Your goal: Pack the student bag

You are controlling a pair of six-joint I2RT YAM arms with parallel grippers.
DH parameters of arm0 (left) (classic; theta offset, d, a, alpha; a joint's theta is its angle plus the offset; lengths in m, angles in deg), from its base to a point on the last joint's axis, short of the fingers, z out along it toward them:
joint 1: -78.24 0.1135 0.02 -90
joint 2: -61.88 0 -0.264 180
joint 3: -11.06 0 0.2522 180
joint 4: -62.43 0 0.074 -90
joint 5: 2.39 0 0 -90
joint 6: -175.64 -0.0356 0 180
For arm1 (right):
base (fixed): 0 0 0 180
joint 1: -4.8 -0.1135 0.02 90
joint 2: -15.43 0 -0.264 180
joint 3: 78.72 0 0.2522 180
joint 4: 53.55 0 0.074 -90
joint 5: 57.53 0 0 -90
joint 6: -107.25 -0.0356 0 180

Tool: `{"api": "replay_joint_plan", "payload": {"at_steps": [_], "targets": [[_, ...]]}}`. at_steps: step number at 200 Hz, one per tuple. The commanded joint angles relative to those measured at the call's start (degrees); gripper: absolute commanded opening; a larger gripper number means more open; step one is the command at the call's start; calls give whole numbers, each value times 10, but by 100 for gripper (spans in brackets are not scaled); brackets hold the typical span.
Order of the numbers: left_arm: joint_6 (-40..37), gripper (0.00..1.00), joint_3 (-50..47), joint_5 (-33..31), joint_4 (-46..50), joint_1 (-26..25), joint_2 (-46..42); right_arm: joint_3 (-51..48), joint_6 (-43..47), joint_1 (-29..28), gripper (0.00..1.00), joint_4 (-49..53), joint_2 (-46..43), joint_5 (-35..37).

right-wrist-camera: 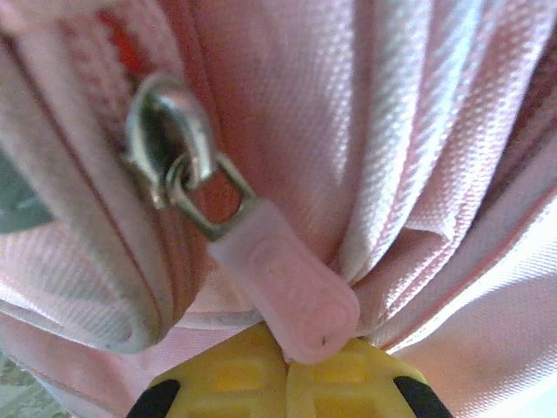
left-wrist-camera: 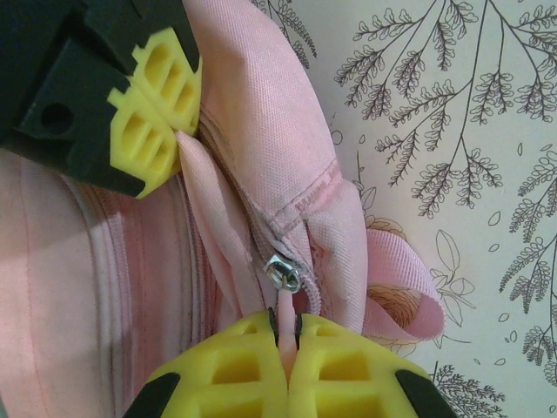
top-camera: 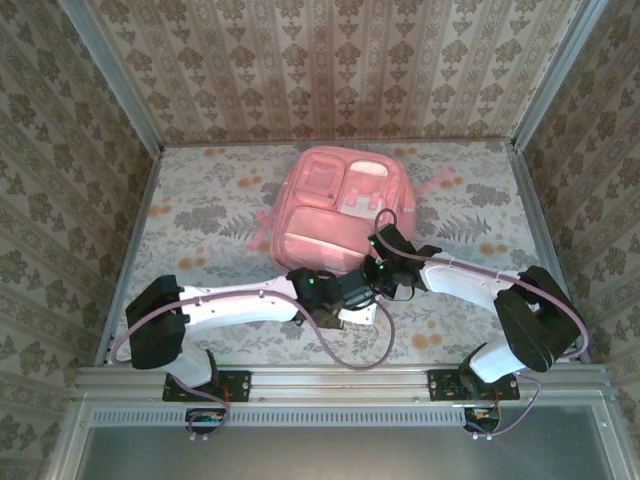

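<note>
Holding zips at the near end of the student bag

Top view: the bag lies centre-far on the table, long axis near to far. The left gripper and right gripper meet at its near end, with open room on both sides. Left wrist view: the left fingers are clamped on a pink zip pull just below its slider, and the right fingers are together against a fabric fold. Right wrist view: the fingers are together at the tip of a second pull tab. Whether it is pinched, I cannot tell.

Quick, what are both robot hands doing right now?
Left gripper: shut on the zipper pull of the bag.
Right gripper: shut, at the tip of a second zipper pull.
</note>
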Motion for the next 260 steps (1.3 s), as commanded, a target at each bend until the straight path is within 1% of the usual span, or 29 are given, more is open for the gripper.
{"api": "replay_joint_plan", "payload": {"at_steps": [1, 62, 111, 158, 176, 180, 184, 189, 195, 202, 214, 228, 243, 260], "targets": [[-11, 0, -17, 2, 34, -12, -20, 16, 53, 10, 0, 64, -16, 76], [21, 0, -51, -19, 40, -9, -80, 22, 92, 44, 0, 93, -19, 94], [53, 0, -91, -19, 14, 7, -125, 9, 113, 100, 0, 99, -49, 73], [78, 0, -114, 15, -18, 37, -188, 14, 143, 134, 0, 120, -84, 69], [80, 0, -113, 36, -32, 38, -194, 2, 139, 148, 0, 89, -95, 18], [82, 0, -110, 42, -36, 38, -194, 4, 138, 148, 5, 87, -98, 9], [82, 0, -107, 47, -41, 37, -192, 6, 135, 146, 13, 86, -102, 1], [83, 0, -103, 53, -49, 37, -189, 10, 132, 143, 26, 86, -107, -8], [83, 0, -96, 59, -57, 36, -184, 15, 125, 139, 38, 88, -114, -18], [83, 0, -85, 65, -65, 35, -177, 22, 115, 137, 48, 95, -126, -28], [81, 0, -66, 75, -74, 33, -159, 29, 95, 135, 55, 111, -154, -37], [76, 0, -47, 83, -79, 29, -136, 21, 66, 135, 58, 121, -196, -50], [70, 0, -31, 89, -84, 24, -113, -3, 26, 134, 58, 121, -235, -72], [66, 0, -16, 95, -89, 18, -91, -43, -28, 126, 55, 106, -267, -100]]}}
